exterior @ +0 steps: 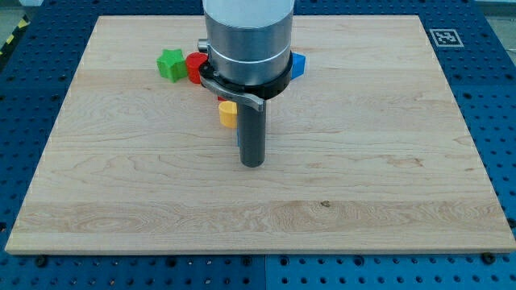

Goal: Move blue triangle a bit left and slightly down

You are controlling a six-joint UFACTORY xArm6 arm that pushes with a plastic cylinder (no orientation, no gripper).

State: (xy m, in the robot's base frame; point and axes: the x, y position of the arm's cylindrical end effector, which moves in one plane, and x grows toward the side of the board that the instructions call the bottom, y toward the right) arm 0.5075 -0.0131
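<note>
A blue block [298,64] peeks out to the right of the arm's grey body near the view's top; most of it is hidden, so I cannot make out its shape. My tip [252,163] rests on the board near the centre, well below and left of the blue block. A yellow block [228,113] sits just up and left of the rod, partly hidden behind it. A green star-like block [170,64] and a red block [196,67] lie at the upper left, the red one partly behind the arm.
The wooden board [387,177] lies on a blue perforated table. A printed marker tag [444,37] sits at the board's upper right corner. The arm's wide grey body [246,36] hides part of the board's upper middle.
</note>
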